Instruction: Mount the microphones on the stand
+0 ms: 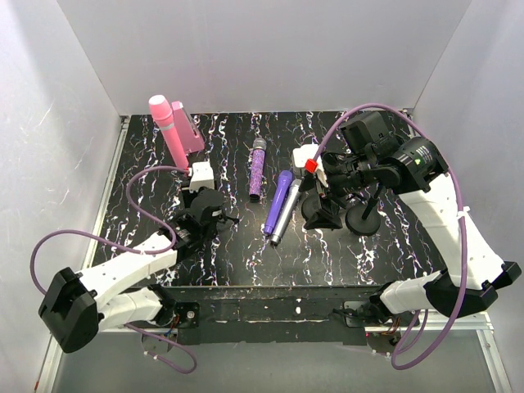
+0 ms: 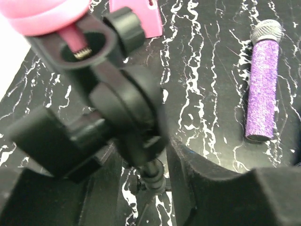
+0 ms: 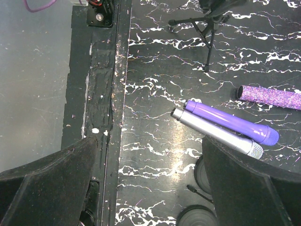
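The pink microphone (image 1: 167, 131) leans up and left, its lower end (image 2: 75, 40) seated in the black clip of a tripod stand (image 2: 120, 99). My left gripper (image 2: 146, 188) stands half-closed round that stand's thin post, and bare table shows on both sides of the post. The glittery purple microphone (image 1: 258, 168) lies flat to the right. The plain purple microphone (image 1: 280, 192) and the silver-grey one (image 1: 286, 211) lie side by side. My right gripper (image 3: 150, 188) hangs wide open over bare table beside them, holding nothing.
A pink wedge block (image 1: 187, 127) stands behind the pink microphone. Two round-based black stands (image 1: 363, 221) (image 1: 322, 217) stand under the right arm. The tripod's legs (image 3: 207, 35) spread on the marbled mat. White walls close three sides.
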Available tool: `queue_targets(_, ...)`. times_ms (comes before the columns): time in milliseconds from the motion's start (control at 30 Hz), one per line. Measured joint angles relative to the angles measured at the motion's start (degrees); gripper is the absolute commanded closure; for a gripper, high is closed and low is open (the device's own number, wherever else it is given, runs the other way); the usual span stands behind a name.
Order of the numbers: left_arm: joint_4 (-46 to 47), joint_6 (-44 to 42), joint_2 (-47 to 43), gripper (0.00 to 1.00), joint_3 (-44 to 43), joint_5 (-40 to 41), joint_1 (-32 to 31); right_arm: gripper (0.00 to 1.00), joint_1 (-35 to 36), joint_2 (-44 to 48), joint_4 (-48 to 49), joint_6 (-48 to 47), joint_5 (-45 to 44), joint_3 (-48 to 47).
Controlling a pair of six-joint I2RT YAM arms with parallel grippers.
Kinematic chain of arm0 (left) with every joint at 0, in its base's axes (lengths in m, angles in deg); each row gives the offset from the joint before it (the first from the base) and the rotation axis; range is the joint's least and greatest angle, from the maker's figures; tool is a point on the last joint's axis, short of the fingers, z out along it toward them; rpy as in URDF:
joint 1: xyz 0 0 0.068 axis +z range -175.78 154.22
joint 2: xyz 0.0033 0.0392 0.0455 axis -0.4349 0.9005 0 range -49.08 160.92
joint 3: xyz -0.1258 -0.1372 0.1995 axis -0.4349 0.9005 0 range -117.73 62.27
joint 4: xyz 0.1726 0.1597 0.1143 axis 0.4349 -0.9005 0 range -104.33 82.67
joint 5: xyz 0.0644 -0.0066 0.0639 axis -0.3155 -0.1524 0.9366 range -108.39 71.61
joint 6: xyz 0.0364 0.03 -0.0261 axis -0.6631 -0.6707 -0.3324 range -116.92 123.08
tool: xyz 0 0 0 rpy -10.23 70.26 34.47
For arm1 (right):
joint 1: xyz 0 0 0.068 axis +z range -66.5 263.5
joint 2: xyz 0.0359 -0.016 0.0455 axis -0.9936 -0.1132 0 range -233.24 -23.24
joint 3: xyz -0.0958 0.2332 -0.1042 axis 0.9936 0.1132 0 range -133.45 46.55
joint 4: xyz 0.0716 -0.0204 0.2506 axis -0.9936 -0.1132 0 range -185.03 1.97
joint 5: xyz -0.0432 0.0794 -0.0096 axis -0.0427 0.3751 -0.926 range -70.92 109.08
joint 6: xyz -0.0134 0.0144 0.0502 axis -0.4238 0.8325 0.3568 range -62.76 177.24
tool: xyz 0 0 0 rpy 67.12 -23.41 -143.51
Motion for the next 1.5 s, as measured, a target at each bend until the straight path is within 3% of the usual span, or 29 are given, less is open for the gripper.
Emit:
queue_targets(100,3.4,-0.1,0.5,0.87,0.6,-0.3,2.1,0.02,0.0,0.0,0.0,0.0,0.0,0.0)
queue_targets(233,6.3,-1.4,0.7,0.99,0.9,-2.3,4.8,0.02,0.0,0.0,0.0,0.0,0.0,0.1)
queue_targets(433,11.2,-4.9,-0.5,1.0,3.0,-9.0,13.4,0.02,0.0,0.0,0.0,0.0,0.0,0.7)
queue_targets(600,16.2,-7.8,-0.3,1.0,4.2,-18.2,26.1,0.02,0.0,0.0,0.0,0.0,0.0,0.7)
queue_targets(833,27.1,-9.3,10.4,1.0,0.8,-31.6,42.6,0.02,0.0,0.0,0.0,0.0,0.0,0.7)
queue_targets(1167,40.2,-12.6,26.7,1.0,-7.5,-39.5,48.4,0.02,0.0,0.2,0.0,-0.3,0.0,1.2)
queue_targets(1233,40.7,-13.0,26.8,0.98,-7.4,-40.0,48.5,0.02,0.0,0.2,-0.1,-0.4,0.0,1.6)
queue_targets(1500,42.4,-12.7,25.9,0.62,-5.2,-40.3,48.5,0.02,0.0,0.3,-0.1,-0.5,0.0,1.6)
